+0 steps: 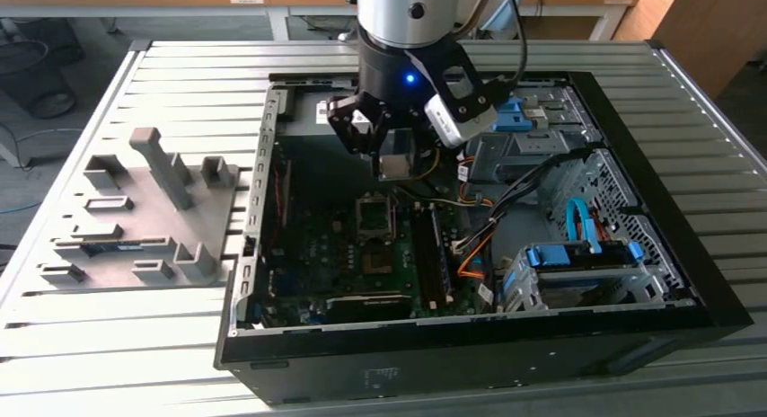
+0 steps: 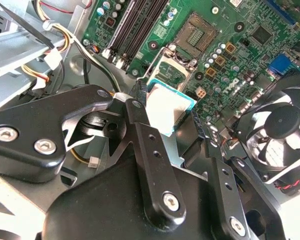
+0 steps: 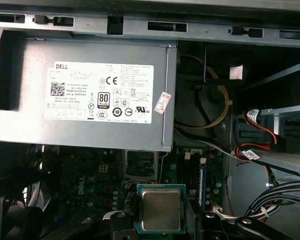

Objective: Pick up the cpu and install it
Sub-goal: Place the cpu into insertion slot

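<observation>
Tool (image 2: 167,111) clenched on the cpu (image 2: 171,106) by two opposite edges: you hold it clear above the motherboard (image 2: 240,40), near the open socket (image 1: 374,217). Beside it you see the fan (image 2: 277,125), farther off the grey power supply (image 3: 90,90), all inside the case (image 1: 480,354) on the tabletop (image 1: 180,84).

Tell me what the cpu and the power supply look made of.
The cpu seems to have a metal lid: dull silver-grey with a soft sheen, on a teal-green board rim. The power supply looks like sheet metal: matte grey, bent edges, with a white paper-like label.
</observation>
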Controlling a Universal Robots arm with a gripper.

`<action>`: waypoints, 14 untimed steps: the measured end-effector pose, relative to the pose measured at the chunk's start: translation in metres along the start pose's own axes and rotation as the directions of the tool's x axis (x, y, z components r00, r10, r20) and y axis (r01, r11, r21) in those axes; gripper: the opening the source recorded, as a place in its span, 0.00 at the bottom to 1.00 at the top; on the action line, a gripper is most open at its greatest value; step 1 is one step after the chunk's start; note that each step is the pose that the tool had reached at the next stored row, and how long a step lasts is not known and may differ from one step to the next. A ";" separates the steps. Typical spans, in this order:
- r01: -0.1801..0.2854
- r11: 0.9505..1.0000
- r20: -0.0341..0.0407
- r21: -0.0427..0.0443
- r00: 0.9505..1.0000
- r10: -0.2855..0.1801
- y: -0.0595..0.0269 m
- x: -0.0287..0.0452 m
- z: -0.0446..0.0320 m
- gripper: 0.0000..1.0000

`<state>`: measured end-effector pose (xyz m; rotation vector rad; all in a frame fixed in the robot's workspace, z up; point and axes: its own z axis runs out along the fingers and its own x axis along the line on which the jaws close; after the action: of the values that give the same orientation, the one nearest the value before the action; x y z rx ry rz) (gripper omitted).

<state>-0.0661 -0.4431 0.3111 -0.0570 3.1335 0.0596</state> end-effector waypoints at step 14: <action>0.000 1.000 0.000 0.000 1.000 0.000 -0.0018 0.0001 0.0064 0.47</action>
<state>-0.0661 -0.4446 0.3046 -0.0569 3.1335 0.0595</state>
